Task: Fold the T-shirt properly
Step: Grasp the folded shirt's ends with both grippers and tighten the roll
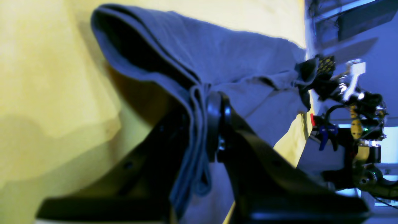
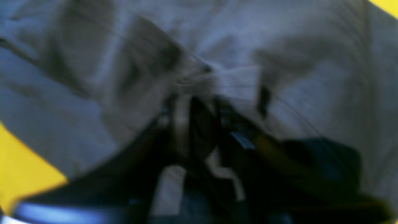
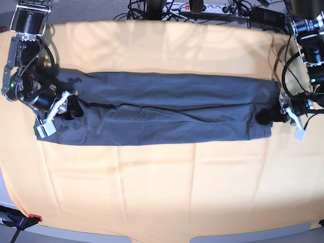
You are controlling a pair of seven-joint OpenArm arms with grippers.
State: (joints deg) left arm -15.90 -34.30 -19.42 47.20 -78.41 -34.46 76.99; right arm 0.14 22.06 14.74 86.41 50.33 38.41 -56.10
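The dark slate-grey T-shirt lies folded lengthwise into a long strip across the table. My left gripper is at the strip's right end, shut on a bunched fold of the shirt. The left wrist view shows the cloth pinched between its fingers and raised off the table. My right gripper is at the strip's left end. In the blurred right wrist view it is opening around the grey cloth. It also shows in the left wrist view, at the far end.
A pale orange-yellow cloth covers the table under the shirt. Cables and a power strip run along the back edge. A clamp sits at the front left corner. Both arm bases stand at the back corners.
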